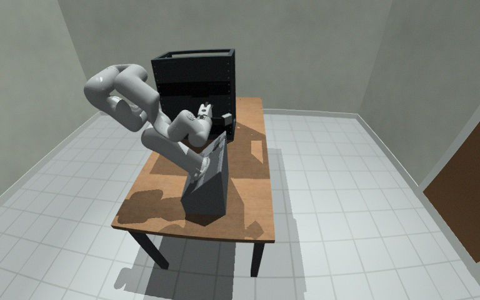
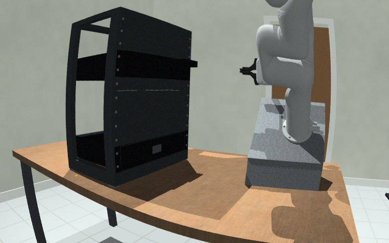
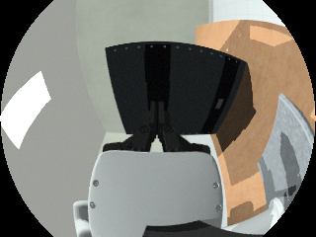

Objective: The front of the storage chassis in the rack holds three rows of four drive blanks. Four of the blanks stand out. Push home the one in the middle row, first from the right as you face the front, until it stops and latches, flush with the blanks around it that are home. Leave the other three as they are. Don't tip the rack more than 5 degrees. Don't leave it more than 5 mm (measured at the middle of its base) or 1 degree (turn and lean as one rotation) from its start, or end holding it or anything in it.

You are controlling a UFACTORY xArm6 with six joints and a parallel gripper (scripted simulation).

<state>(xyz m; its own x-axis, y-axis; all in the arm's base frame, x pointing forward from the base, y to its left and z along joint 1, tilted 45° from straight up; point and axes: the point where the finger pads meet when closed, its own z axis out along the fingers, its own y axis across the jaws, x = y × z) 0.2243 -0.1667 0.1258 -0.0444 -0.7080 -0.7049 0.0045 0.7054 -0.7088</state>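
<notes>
Wooden table (image 2: 200, 200) bears the rack (image 2: 111, 94) at frame left; its blanks read too dark. Gripper (image 2: 245, 70), jaws together and empty, hovers right, apart. Misaimed pushing could shift the rack.

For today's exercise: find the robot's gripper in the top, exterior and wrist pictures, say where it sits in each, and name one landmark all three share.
Top: the gripper is centre frame, before the black rack, fingers shut.
Exterior: right of centre, upper half, pointing left at the rack across an open gap.
Wrist: centre, above the white wrist housing, its dark fingers against the rack.
Shared landmark: the black rack on the wooden table.
</notes>
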